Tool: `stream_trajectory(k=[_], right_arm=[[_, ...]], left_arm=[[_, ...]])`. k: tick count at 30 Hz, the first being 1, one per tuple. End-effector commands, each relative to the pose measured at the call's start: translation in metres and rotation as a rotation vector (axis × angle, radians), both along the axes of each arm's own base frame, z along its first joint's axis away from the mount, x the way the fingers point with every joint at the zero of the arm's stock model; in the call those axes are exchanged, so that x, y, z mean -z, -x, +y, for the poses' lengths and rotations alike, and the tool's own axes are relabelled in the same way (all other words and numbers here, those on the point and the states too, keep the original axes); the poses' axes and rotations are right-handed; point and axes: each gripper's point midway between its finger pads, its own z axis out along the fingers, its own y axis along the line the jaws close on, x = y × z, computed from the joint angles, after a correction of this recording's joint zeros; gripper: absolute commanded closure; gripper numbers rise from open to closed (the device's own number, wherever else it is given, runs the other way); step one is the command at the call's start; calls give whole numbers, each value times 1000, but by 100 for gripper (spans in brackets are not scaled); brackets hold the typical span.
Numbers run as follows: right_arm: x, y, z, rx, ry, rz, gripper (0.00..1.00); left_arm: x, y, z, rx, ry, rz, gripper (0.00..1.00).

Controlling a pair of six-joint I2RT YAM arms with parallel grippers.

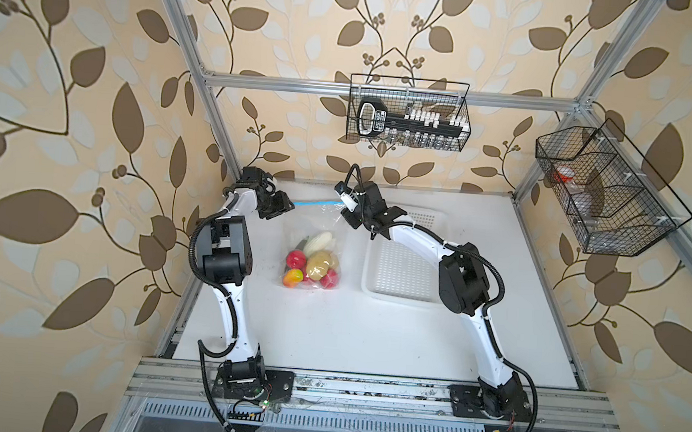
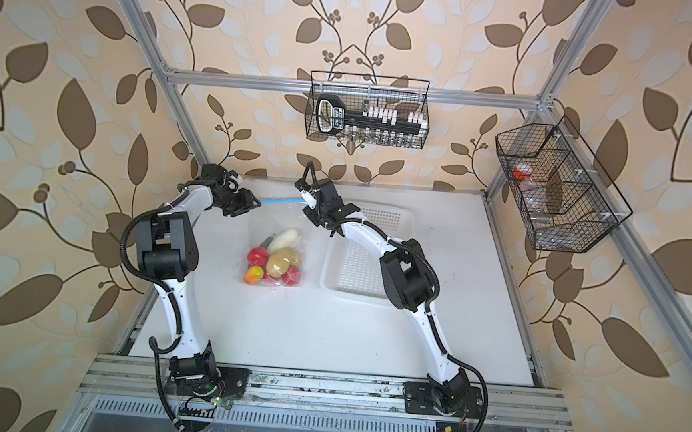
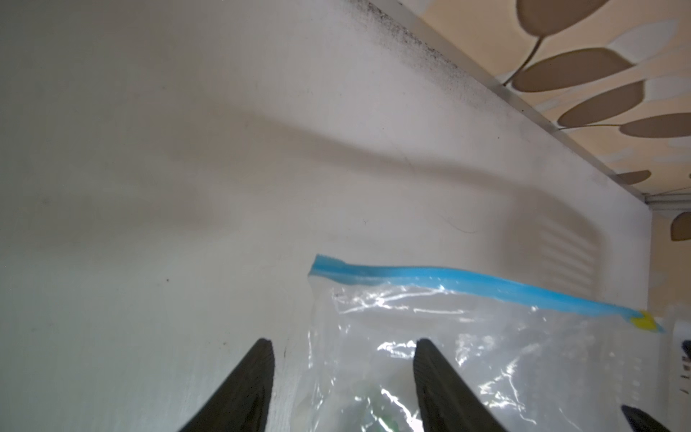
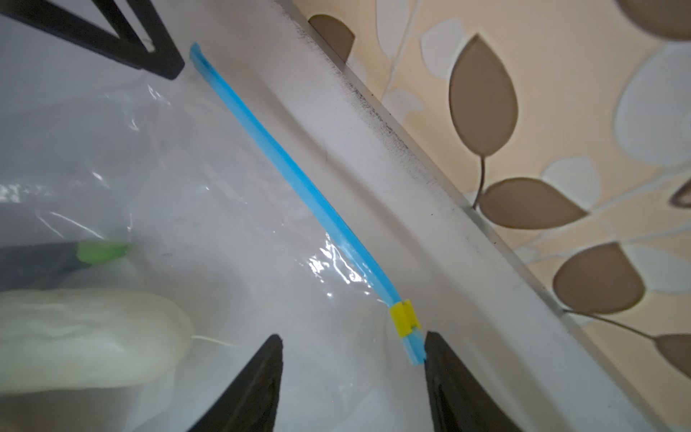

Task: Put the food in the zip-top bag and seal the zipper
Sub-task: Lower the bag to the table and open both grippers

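Observation:
The clear zip-top bag (image 1: 314, 227) lies flat on the white table in both top views. The food is heaped in its near end: red apples (image 1: 294, 259), a potato (image 1: 318, 265), a red-yellow fruit (image 1: 292, 278) and a pale cabbage (image 1: 318, 240). The blue zipper (image 1: 316, 202) runs along the far edge as one strip (image 4: 299, 179). Its yellow slider (image 4: 404, 318) sits at the end by my right gripper (image 4: 353, 338), which is open over that corner. My left gripper (image 3: 344, 344) is open over the opposite corner, by the zipper's end (image 3: 329, 262).
A white perforated basket (image 1: 399, 271) sits just right of the bag, under the right arm. The table's back edge and the wall (image 4: 486, 112) run close behind the zipper. Two black wire baskets (image 1: 408, 113) (image 1: 604, 189) hang on the frame above.

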Motion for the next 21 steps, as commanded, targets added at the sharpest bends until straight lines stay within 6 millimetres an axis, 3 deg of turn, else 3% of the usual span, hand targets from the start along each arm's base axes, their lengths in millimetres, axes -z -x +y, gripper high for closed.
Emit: stream_trajectory(k=[1,3,7,13,21], right_arm=[[-39,0,10,-27,-77,-47,11],[-53,5,11,-36,-102,-48,1],[-88,16,5,-30,-147,-63,0],[-131,30,-7,-8,-198,-82,0],[-156,54,-26,20,-235,-63,0]], left_arm=[[-49,-19,5,4,4,-141,16],[-64,-18,9,-21,-17,-160,1],[-97,-6,10,-31,-49,-218,1],[-127,25,3,-5,-77,-249,1],[-152,63,-12,46,-77,-295,1]])
